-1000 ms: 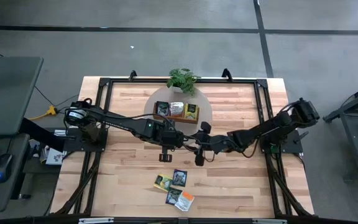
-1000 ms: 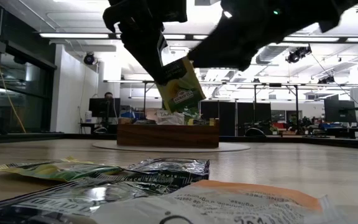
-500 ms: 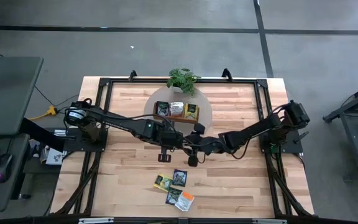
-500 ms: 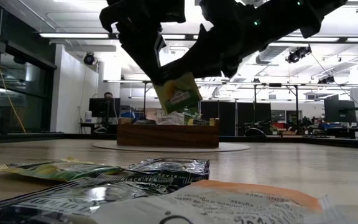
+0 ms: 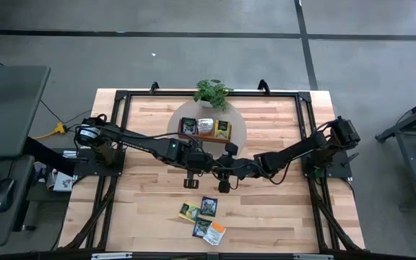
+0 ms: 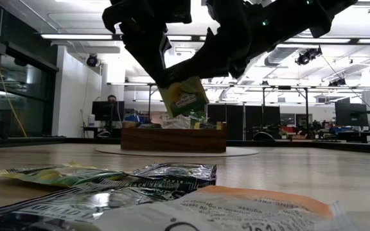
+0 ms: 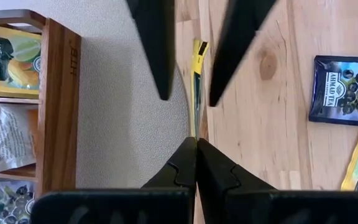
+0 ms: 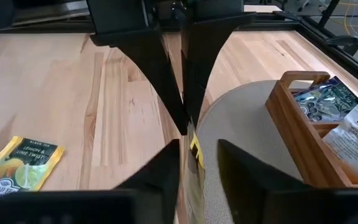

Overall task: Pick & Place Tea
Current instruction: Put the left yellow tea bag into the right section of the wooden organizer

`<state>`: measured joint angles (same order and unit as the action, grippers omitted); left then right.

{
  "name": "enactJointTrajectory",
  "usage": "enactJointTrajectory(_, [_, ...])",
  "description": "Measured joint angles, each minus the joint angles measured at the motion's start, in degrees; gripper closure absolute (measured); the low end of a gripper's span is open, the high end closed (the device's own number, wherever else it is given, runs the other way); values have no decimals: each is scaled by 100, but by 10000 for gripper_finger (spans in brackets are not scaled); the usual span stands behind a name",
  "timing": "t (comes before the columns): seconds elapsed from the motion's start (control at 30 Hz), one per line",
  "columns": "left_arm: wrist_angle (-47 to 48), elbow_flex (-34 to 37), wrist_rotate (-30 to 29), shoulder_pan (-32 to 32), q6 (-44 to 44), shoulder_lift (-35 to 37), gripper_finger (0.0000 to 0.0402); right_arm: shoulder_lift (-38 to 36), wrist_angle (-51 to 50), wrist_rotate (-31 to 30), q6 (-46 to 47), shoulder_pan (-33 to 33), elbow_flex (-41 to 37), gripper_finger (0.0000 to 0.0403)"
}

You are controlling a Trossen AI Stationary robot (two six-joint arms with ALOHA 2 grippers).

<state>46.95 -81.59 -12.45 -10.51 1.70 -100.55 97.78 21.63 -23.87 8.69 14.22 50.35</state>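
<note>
A yellow-green tea sachet [image 6: 184,96] hangs above the table's middle, near the round grey mat's edge, held by my left gripper [image 6: 161,80], which is shut on it. My right gripper [image 8: 199,146] is open. Its fingers [image 7: 160,56] stand on either side of the sachet's lower part without touching it. Several more sachets lie flat on the near half of the table: yellow-green [image 5: 188,211], dark blue [image 5: 208,206], and orange-and-white [image 5: 216,233]. The wooden tray [image 5: 204,137] on the mat holds further sachets. My left gripper pinches the yellow-green sachet between its two shut fingers at its upper edge [image 7: 196,126]. The fingers come from above, slanting down. The sachet is lifted clear of the table and hangs tilted below the fingertips, edge-on to both wrist views.
The three-compartment tray [image 7: 58,112] sits on the round grey mat [image 5: 238,133], with a small potted plant [image 5: 211,92] behind it at the far edge. Black frame rails run along the table's sides. Bare wood lies between the grippers and the loose sachets.
My right gripper has moved toward the table's left, up to the hanging sachet, and its open fingers now flank it. It has kept still for the last half second. The sachet has shifted slightly in my left gripper's hold.
</note>
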Motion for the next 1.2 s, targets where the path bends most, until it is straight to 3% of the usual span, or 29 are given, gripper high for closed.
enactJointTrajectory(0.1, [-8,1,26,-1,2,0,401,-2,-4,-20,-24,0,0,372])
enactJointTrajectory(0.17, [-21,1,74,0,0,2,401,-2,-9,-84,-93,2,0,394])
enactJointTrajectory(0.6, [-77,1,243,3,-149,2,394,-12,-156,-141,6,11,0,402])
enactJointTrajectory(0.73, [-24,3,234,3,-344,2,356,-15,-455,-369,176,9,-2,402])
enactJointTrajectory(0.93, [241,101,-124,4,-146,14,259,-13,-766,-724,498,7,-186,402])
enactJointTrajectory(1.07, [-222,783,-120,58,-141,95,222,-107,-633,-984,774,4,-570,403])
enactJointTrajectory(1.2, [-1254,1732,-10,55,-57,530,220,-408,267,-987,666,-8,-1157,403])
